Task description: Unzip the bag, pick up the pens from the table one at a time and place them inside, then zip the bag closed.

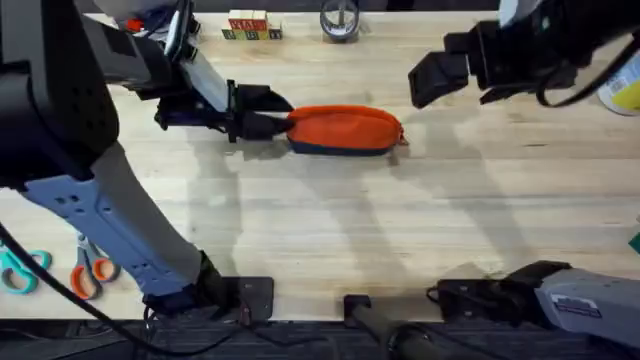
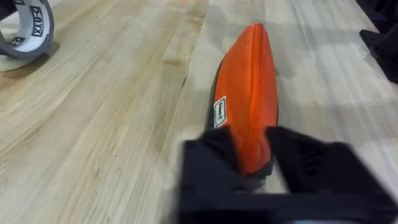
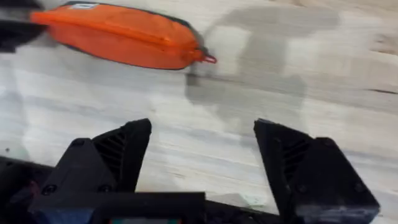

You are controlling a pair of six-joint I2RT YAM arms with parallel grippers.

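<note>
The orange bag (image 1: 345, 130) lies lengthwise on the table (image 1: 330, 220), its zipper looking closed. Its small pull tab (image 3: 208, 59) sticks out at the right end. My left gripper (image 1: 275, 122) is opening at the bag's left end. In the left wrist view both black fingers (image 2: 214, 155) are around the near tip of the bag (image 2: 249, 87). Above the table, up and to the right of the bag, my right gripper (image 1: 432, 78) hangs open and holds nothing. Its wrist view has the bag (image 3: 118, 40) well beyond the spread gripper (image 3: 202, 134). The pens are out of view.
A grey tape roll (image 1: 340, 18) and wooden letter blocks (image 1: 250, 27) sit at the back edge. Orange-handled scissors (image 1: 90, 270) and teal ones (image 1: 20, 270) lie at the front left. A white and yellow item (image 1: 622, 92) stands at the right edge.
</note>
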